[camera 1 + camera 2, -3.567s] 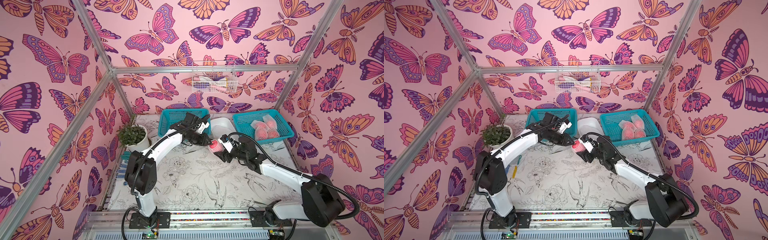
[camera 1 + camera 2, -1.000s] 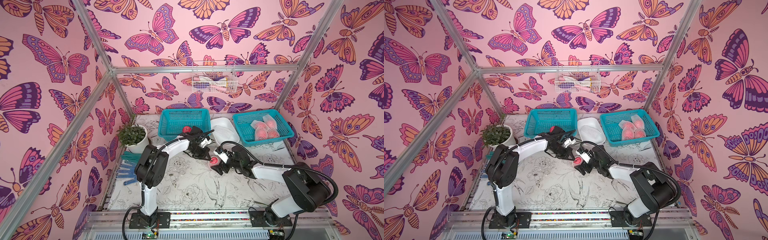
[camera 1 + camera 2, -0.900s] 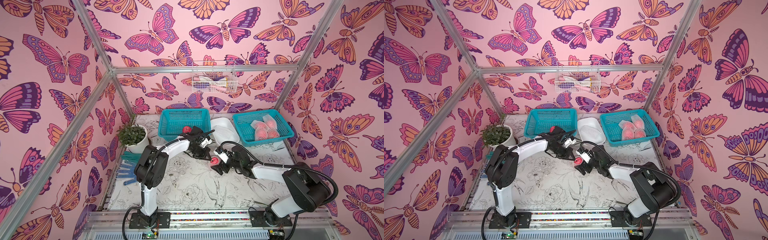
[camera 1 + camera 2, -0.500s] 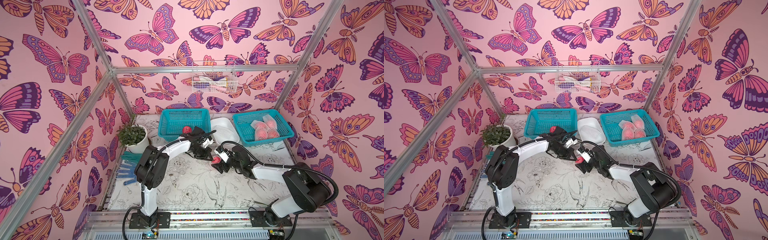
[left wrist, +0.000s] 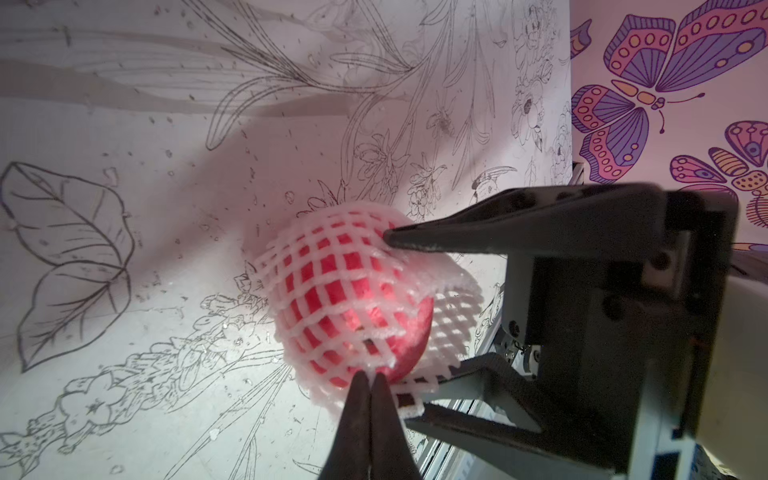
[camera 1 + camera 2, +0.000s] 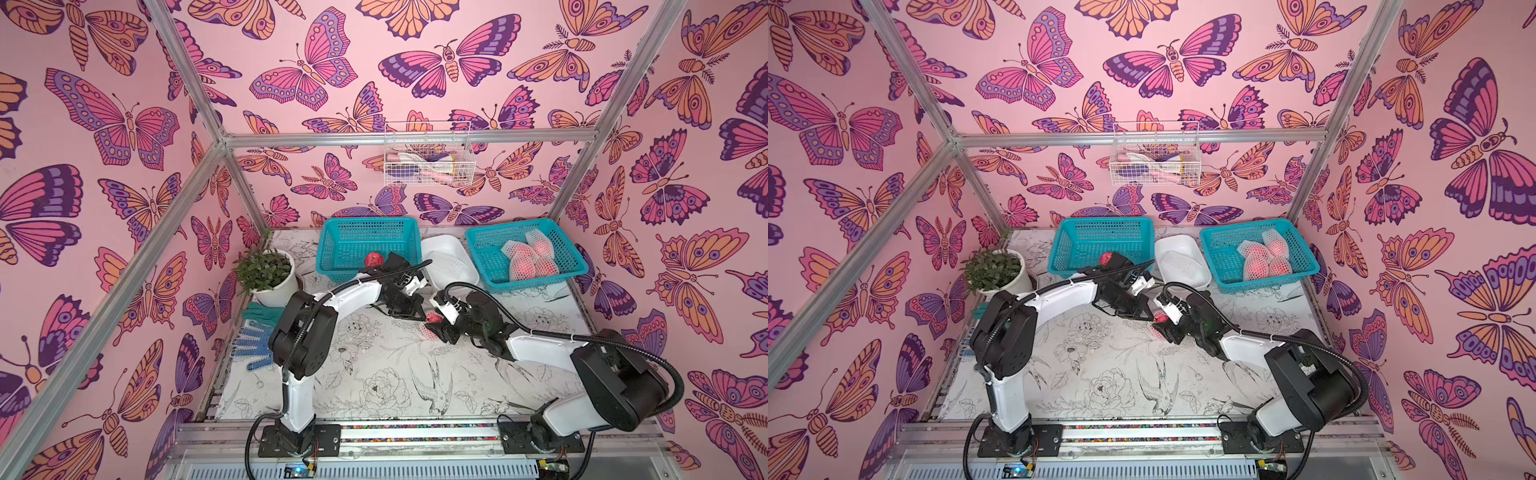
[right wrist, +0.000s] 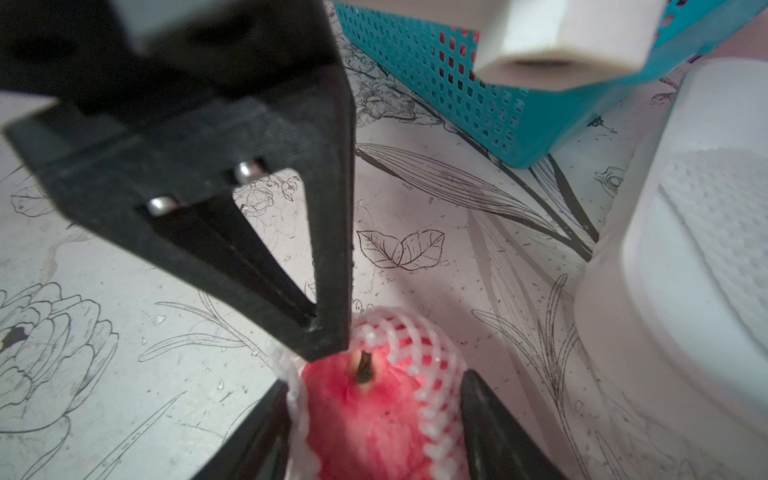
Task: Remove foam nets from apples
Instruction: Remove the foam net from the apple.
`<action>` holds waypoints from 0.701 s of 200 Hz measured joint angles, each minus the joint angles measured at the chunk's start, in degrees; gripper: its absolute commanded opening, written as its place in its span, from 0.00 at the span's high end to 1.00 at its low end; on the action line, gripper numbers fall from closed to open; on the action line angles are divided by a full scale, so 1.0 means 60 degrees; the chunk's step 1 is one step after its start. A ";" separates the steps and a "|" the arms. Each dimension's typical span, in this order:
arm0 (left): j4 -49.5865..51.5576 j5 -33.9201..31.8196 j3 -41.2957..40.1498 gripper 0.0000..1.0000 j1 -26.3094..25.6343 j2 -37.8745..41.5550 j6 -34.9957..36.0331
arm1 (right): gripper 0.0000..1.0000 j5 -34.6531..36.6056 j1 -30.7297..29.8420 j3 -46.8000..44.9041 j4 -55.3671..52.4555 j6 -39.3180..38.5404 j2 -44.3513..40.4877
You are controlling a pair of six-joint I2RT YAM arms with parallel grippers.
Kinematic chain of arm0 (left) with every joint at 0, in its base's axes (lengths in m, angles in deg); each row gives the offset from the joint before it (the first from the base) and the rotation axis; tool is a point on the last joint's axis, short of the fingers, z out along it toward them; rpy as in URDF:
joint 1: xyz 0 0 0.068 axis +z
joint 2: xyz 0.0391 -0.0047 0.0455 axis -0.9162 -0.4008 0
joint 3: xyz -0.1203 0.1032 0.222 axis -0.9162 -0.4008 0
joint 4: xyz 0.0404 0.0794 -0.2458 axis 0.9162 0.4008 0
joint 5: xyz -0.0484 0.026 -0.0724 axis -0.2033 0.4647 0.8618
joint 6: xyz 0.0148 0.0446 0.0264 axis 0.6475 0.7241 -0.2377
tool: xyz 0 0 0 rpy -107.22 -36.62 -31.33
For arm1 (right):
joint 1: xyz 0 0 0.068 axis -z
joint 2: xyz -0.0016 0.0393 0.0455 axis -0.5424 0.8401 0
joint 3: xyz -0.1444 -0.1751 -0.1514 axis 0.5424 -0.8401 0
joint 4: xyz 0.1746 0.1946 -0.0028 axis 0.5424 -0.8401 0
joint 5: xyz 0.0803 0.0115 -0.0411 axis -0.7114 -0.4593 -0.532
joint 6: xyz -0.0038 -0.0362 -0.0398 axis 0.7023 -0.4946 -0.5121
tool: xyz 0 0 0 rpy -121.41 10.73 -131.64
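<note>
Near the middle of the table (image 6: 374,374), an apple (image 7: 365,419) is held between the two arms, half wrapped in a foam net (image 5: 332,257). The right gripper (image 7: 374,382) is closed around the apple, and its fingers (image 7: 486,424) are pressed against the net on opposite flanks. The left gripper (image 5: 369,380) is clenched, with its jaws fully together and its tips set at the net's rim just beside the stem (image 7: 365,368). Whether a strand is pinched there cannot be told. The stem end of the apple is laid bare and is turned up and back toward the right gripper's wrist. The opposite end is still covered by mesh and is pointed away from that gripper. The net's long axis is thus run along the apple's stem-to-base line, and its open mouth is flared toward the right gripper's palm. In both top views, bare red skin is seen on the upper side of the fruit, with white mesh below it. At the back of the table, a bare apple (image 6: 374,259) is seen in the left basket (image 6: 368,221). Several netted apples (image 6: 525,262) are heaped in the right basket (image 6: 538,279). Between the baskets, a loose net (image 6: 451,264) is lying in a white tray (image 6: 440,244).
</note>
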 measured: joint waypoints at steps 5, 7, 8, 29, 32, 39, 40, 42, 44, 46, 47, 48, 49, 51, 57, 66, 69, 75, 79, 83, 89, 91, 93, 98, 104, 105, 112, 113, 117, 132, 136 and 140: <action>-0.0011 0.0000 0.0000 1.00 0.0000 0.0015 -0.0007 | 0.46 -0.0029 0.0000 0.0000 0.0011 0.0000 0.0000; -0.0015 0.0000 -0.0004 1.00 0.0000 0.0015 -0.0007 | 0.46 -0.0033 0.0000 0.0000 0.0015 0.0011 0.0000; -0.0018 0.0000 -0.0004 1.00 0.0000 0.0018 -0.0011 | 0.46 -0.0036 0.0000 0.0000 0.0018 0.0000 -0.0004; -0.0095 0.0000 -0.0018 1.00 0.0000 0.0073 -0.0025 | 0.54 -0.0106 -0.0015 0.0004 0.0062 0.0007 -0.0047; -0.0106 0.0000 -0.0018 1.00 0.0000 0.0087 -0.0033 | 0.55 -0.0109 -0.0015 0.0004 0.0069 0.0018 -0.0062; -0.0142 0.0000 -0.0018 1.00 0.0000 0.0098 -0.0040 | 0.58 -0.0113 -0.0018 0.0004 0.0084 0.0026 -0.0102; -0.0153 0.0000 -0.0018 1.00 0.0000 0.0098 -0.0044 | 0.58 -0.0109 -0.0018 0.0004 0.0087 0.0029 -0.0109; -0.0160 0.0000 -0.0018 1.00 0.0000 0.0102 -0.0040 | 0.58 -0.0113 -0.0018 0.0004 0.0084 0.0015 -0.0131; -0.0171 0.0000 -0.0018 1.00 0.0000 0.0106 -0.0044 | 0.59 -0.0117 -0.0018 0.0004 0.0084 0.0018 -0.0142; -0.0182 0.0004 -0.0022 1.00 0.0000 0.0106 -0.0044 | 0.59 -0.0117 -0.0022 0.0004 0.0080 0.0022 -0.0153; -0.0189 0.0000 -0.0018 1.00 0.0000 0.0106 -0.0044 | 0.60 -0.0117 -0.0022 0.0004 0.0076 0.0029 -0.0164; -0.0189 0.0004 -0.0018 1.00 0.0000 0.0106 -0.0044 | 0.60 -0.0117 -0.0025 0.0004 0.0076 0.0026 -0.0171; -0.0193 0.0000 -0.0022 1.00 0.0000 0.0106 -0.0044 | 0.61 -0.0113 -0.0025 0.0004 0.0073 0.0018 -0.0175; -0.0197 0.0000 -0.0018 1.00 0.0000 0.0109 -0.0044 | 0.62 -0.0117 -0.0025 0.0004 0.0066 0.0026 -0.0186; -0.0211 0.0004 -0.0018 1.00 0.0000 0.0109 -0.0044 | 0.63 -0.0120 -0.0033 0.0004 0.0040 0.0018 -0.0215; -0.0226 0.0004 -0.0018 1.00 0.0000 0.0109 -0.0047 | 0.65 -0.0131 -0.0040 0.0004 0.0004 0.0026 -0.0255; -0.0226 0.0004 -0.0022 1.00 0.0000 0.0109 -0.0047 | 0.65 -0.0131 -0.0044 0.0004 -0.0007 0.0022 -0.0273; -0.0233 0.0004 -0.0018 1.00 0.0000 0.0113 -0.0047 | 0.67 -0.0131 -0.0051 0.0004 -0.0036 0.0022 -0.0295; -0.0237 0.0004 -0.0018 1.00 0.0000 0.0113 -0.0047 | 0.68 -0.0135 -0.0055 0.0004 -0.0051 0.0022 -0.0310; -0.0237 0.0004 -0.0018 1.00 0.0000 0.0113 -0.0047 | 0.70 -0.0135 -0.0066 0.0004 -0.0073 0.0018 -0.0324; -0.0237 0.0004 -0.0018 1.00 0.0000 0.0113 -0.0051 | 0.72 -0.0135 -0.0076 0.0004 -0.0102 0.0018 -0.0342; -0.0237 0.0004 -0.0018 1.00 0.0000 0.0113 -0.0051 | 0.73 -0.0135 -0.0084 0.0004 -0.0109 0.0022 -0.0342; -0.0237 0.0004 -0.0018 1.00 0.0000 0.0113 -0.0051 | 0.73 -0.0135 -0.0087 0.0004 -0.0117 0.0036 -0.0353; -0.0237 0.0004 -0.0018 1.00 0.0000 0.0113 -0.0051 | 0.74 -0.0138 -0.0098 0.0004 -0.0157 0.0026 -0.0368; -0.0237 0.0004 -0.0018 1.00 0.0000 0.0113 -0.0051 | 0.74 -0.0142 -0.0102 0.0004 -0.0204 0.0022 -0.0386; -0.0237 0.0007 -0.0018 1.00 0.0000 0.0113 -0.0051 | 0.74 -0.0142 -0.0102 0.0004 -0.0208 0.0026 -0.0390; -0.0237 0.0004 -0.0018 1.00 0.0000 0.0117 -0.0055 | 0.76 -0.0142 -0.0106 0.0004 -0.0240 0.0029 -0.0401; -0.0237 0.0004 -0.0018 1.00 0.0000 0.0117 -0.0055 | 0.77 -0.0142 -0.0106 0.0004 -0.0244 0.0026 -0.0404; -0.0237 0.0004 -0.0018 1.00 0.0000 0.0117 -0.0055 | 0.78 -0.0142 -0.0106 0.0004 -0.0251 0.0026 -0.0404; -0.0237 0.0004 -0.0018 1.00 0.0000 0.0127 -0.0055 | 0.79 -0.0142 -0.0117 0.0004 -0.0266 0.0044 -0.0412; -0.0240 0.0007 -0.0018 1.00 0.0000 0.0135 -0.0055 | 0.79 -0.0142 -0.0127 0.0004 -0.0266 0.0055 -0.0412; -0.0237 0.0004 -0.0018 1.00 0.0000 0.0138 -0.0055 | 0.80 -0.0142 -0.0131 0.0004 -0.0277 0.0058 -0.0412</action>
